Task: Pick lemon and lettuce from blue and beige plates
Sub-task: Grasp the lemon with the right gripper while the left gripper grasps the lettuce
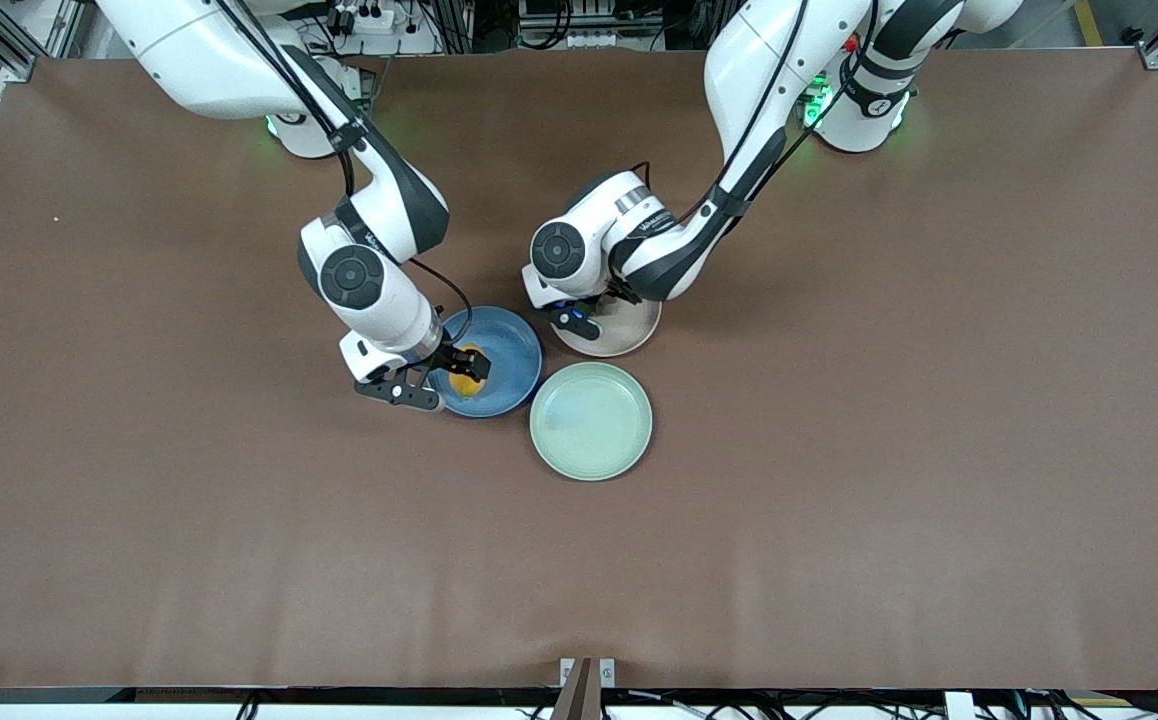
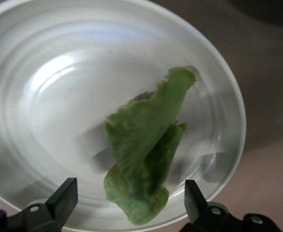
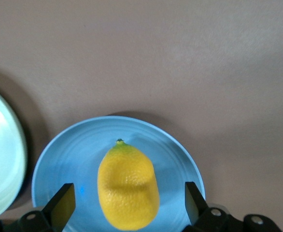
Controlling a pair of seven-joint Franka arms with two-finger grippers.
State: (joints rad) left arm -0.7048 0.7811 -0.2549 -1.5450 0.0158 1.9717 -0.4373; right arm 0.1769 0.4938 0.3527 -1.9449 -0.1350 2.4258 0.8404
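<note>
Grabbing comes next: the right gripper (image 3: 126,205) is spread wide around the lemon (image 3: 128,187) on the blue plate (image 3: 64,159). The left gripper (image 2: 131,200) is spread wide around the lettuce (image 2: 144,152) on the beige plate (image 2: 45,96). Both should squeeze, then lift.

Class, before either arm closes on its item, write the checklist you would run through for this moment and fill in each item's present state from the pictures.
1. Right gripper open, fingers either side of the lemon: ok.
2. Lemon lying on the blue plate: ok.
3. Left gripper open, straddling the lettuce: ok.
4. Lettuce lying in the beige plate: ok.
5. Green plate bare and apart from both grippers: ok.
6. Fingers low enough to grip: cannot tell.
</note>
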